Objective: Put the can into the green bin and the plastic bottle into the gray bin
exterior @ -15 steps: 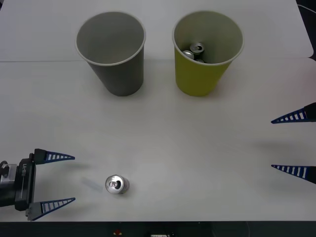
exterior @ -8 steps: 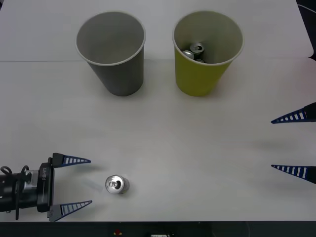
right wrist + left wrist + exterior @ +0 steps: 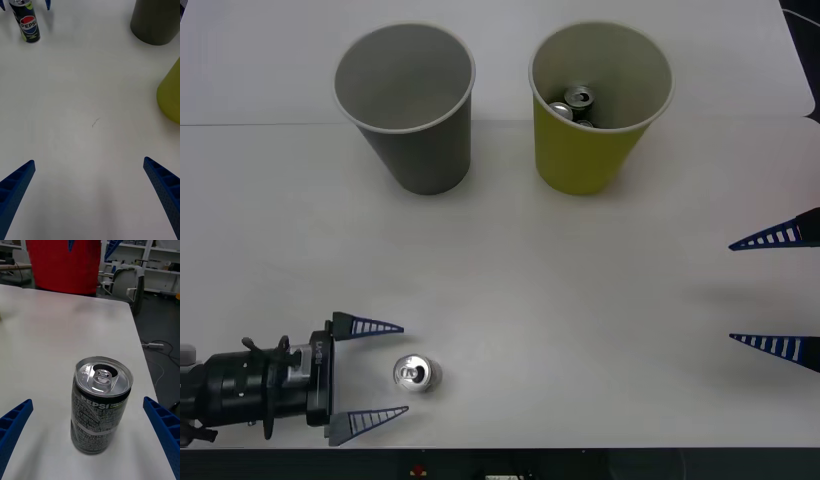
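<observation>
Left pincer [image 3: 385,370], fingers apart, flanks the upright can [image 3: 416,374]; right pincer [image 3: 778,290] apart, cropped.

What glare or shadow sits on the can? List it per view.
Front view: the can throws a faint smear of shadow toward the left gripper, jaws open. Left wrist view: its silver top carries bright highlights. Right wrist view: soft, even light, and the right gripper is open.

You'll find the green bin [image 3: 170,97] and gray bin [image 3: 155,20] cut off at the right wrist view's edge, while the cans [image 3: 573,106] inside the green bin are partly hidden by its wall.
</observation>
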